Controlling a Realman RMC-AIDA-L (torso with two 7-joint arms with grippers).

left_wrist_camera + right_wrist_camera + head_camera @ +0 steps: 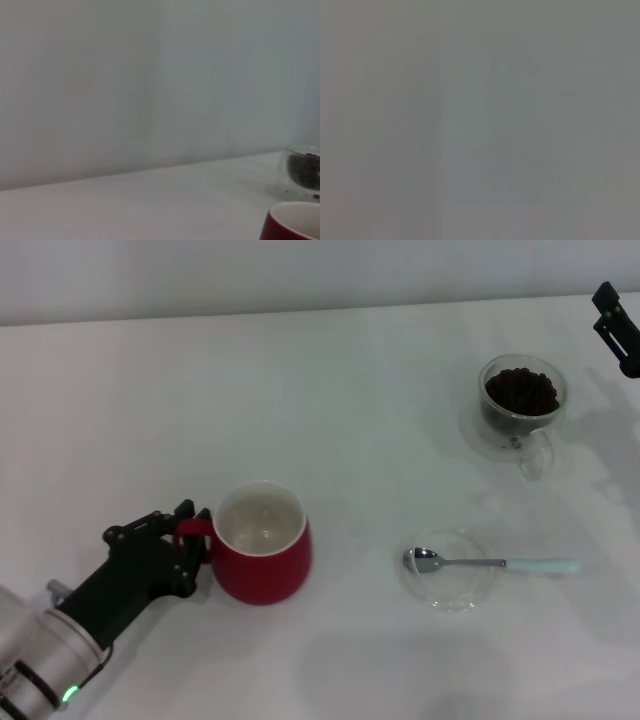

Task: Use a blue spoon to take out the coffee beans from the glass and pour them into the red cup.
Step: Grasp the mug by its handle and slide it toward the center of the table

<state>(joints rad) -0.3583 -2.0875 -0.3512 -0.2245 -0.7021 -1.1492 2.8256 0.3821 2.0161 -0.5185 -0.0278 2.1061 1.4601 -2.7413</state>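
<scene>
The red cup (262,562) stands at the front left, cream-white inside with no beans showing in it. My left gripper (190,543) is at the cup's left side, shut on its red loop handle. The glass (520,405) stands at the back right, filled with dark coffee beans (522,390). The blue spoon (490,563) lies flat at the front right, its silver bowl resting on a clear saucer and its pale handle pointing right. My right gripper (617,325) hangs at the far right edge, beyond the glass. The left wrist view catches the red cup's rim (295,222) and the glass (302,170).
A flat round clear glass saucer (447,587) lies under the spoon's bowl. The white table (330,420) runs back to a pale wall. The right wrist view shows only a grey blur.
</scene>
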